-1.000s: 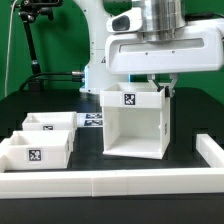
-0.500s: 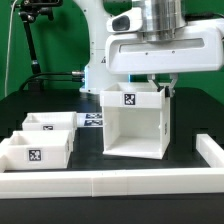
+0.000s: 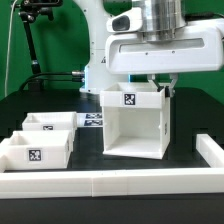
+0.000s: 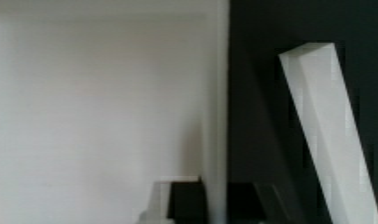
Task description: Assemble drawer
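Staring hard at the gripper (image 3: 162, 86), can tell it's clamped on the casing. Hangs right at the top of the casing's side wall, twd the exterior view's right. Got back tray (image 3: 50, 123) & front tray (image 3: 35, 152) near it on the exterior view's left, both outside.

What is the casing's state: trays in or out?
Out. The casing shows an empty front; the far tray and near tray sit beside it on the table.
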Robot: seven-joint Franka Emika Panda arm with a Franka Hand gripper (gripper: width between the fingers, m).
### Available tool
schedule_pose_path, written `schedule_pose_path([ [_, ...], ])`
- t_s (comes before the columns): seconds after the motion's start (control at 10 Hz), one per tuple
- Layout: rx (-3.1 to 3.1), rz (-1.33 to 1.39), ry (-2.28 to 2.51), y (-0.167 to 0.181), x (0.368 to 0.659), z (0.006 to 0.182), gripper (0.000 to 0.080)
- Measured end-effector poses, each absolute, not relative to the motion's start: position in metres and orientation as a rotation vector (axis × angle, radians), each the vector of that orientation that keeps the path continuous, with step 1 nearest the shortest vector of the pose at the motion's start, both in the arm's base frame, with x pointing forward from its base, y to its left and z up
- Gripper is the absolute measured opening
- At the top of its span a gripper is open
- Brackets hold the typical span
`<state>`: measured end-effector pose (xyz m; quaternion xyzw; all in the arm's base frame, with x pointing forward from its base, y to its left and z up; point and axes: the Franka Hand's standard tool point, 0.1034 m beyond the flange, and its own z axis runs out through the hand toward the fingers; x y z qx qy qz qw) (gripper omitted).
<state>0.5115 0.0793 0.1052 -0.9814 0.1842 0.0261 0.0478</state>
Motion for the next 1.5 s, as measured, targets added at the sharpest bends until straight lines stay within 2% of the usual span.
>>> schedule_pose_path([
  [1.0, -2.986, 0.078, 0.598, 0.074, 0.516, 0.104, 0.0038],
  [1.3, -2.896, 0.066, 0.935, 0.069, 0.534, 0.103, 0.0038],
  [1.5, -2.829, 0.079, 1.114, 0.073, 0.533, 0.103, 0.0038],
])
